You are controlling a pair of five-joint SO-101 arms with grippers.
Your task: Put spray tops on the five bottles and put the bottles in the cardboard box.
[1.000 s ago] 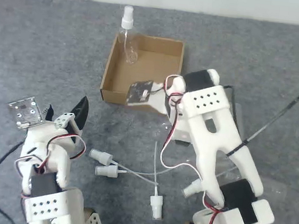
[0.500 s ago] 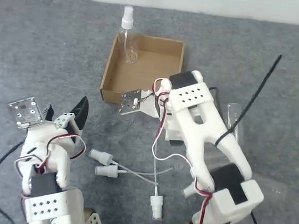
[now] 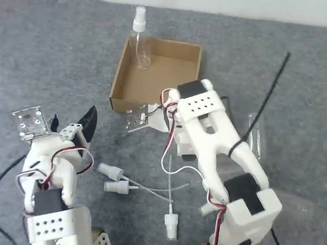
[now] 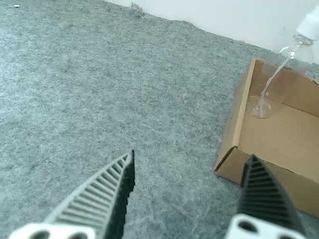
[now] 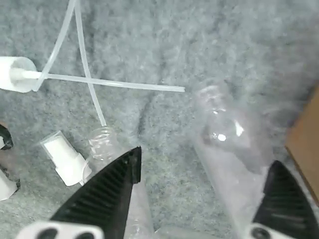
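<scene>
1. I think the step now is to pick up a bare bottle (image 5: 222, 137) that has no top yet. It lies on its side on the grey tabletop (image 3: 54, 46), close to the cardboard box (image 3: 116, 82).
2. The right fingers (image 5: 112, 186) are spread wide and hold nothing. They hang over that bottle.
3. The bottle lies in the gap between the two fingers, closer to the finger on the box side. I do not see it touching either finger.
4. To do this well, come straight down so there is one finger on each side of the bottle's fat middle. Stay off the neck, because the neck must be free for a spray top.
5. Squeeze softly. The bottle is clear and round and looks thin, so it may slip away or get squashed.
6. A second bare bottle (image 5: 102, 139) shows its open mouth near the other finger, with a small cap (image 5: 65, 162) just beside it. Try not to bump them.
7. Three loose spray tops (image 3: 110, 171) with long tubes lie on the tabletop between the arms.
8. The left fingers (image 4: 107, 191) are wide too and hold nothing. They hang over bare tabletop near a corner of the box.
9. One finished bottle (image 3: 140, 38) leans in the box's far corner, so most of the job is left.
</scene>
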